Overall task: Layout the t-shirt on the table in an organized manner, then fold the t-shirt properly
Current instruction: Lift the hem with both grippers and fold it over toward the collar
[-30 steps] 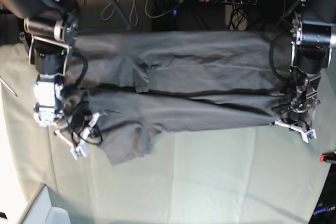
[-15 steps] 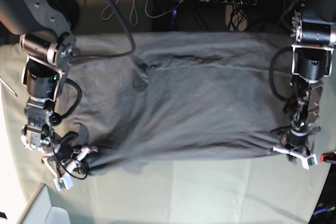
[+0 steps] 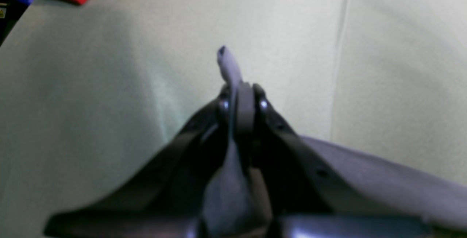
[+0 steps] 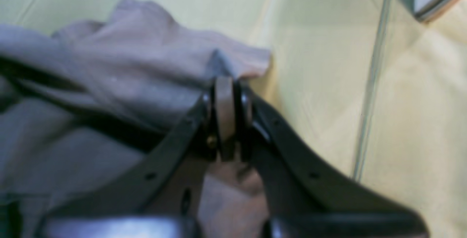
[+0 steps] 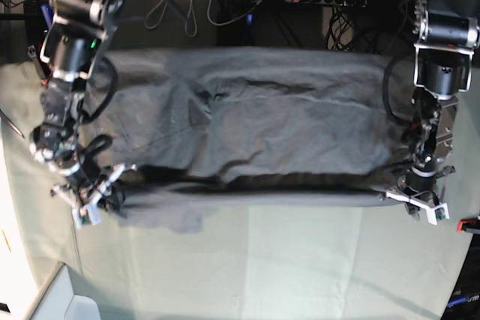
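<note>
- The left hand (image 5: 417,204) and the right hand (image 5: 96,200) are each pinching a t-shirt (image 5: 255,136) corner, fully closed.
- They are holding it stretched over the bench (image 5: 300,267), likely for flat laying.

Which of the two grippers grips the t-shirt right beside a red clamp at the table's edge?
The left gripper, on the base view's right. The red clamp sits beside it; no clamp shows by the right gripper.
</note>
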You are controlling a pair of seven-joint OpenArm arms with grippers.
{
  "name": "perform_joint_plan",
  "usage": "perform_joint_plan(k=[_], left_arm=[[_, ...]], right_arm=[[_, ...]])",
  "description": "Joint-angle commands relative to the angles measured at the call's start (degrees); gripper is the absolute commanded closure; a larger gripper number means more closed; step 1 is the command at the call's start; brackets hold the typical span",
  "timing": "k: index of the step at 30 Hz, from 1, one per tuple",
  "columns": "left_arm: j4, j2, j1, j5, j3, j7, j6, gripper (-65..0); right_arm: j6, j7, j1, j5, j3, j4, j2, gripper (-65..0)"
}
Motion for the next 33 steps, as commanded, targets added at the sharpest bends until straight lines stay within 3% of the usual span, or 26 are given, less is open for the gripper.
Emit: perform_joint_plan(k=[1, 8, 19, 28, 33], left_arm=[[1.0, -0.9, -0.5, 0.0, -1.5, -1.5, 0.0, 0.0], [10.2, -0.4, 7.5, 0.0, -12.4, -1.2, -0.1, 0.0], [25.1, 0.0, 21.2, 0.0, -15.5, -1.2, -0.1, 0.0], [27.1, 3.3, 26.4, 0.0, -19.0, -1.3, -0.1, 0.0], [29.2, 3.3, 28.4, 0.0, -20.6, -1.3, -0.1, 0.0]], right_arm=[[0.2, 1.3, -0.2, 0.7, 0.1, 2.4, 0.4, 0.0], [0.2, 1.1, -8.3, 8.2, 0.0, 9.4, 1.0, 0.0], [0.2, 1.3, -18.5, 9.8, 0.0, 17.1, 0.8, 0.0], [0.2, 1.4, -22.2, 13.0, 1.0, 17.6, 1.3, 0.0], [0.2, 5.3, -24.6, 13.0, 1.1, 17.8, 1.6, 0.0]])
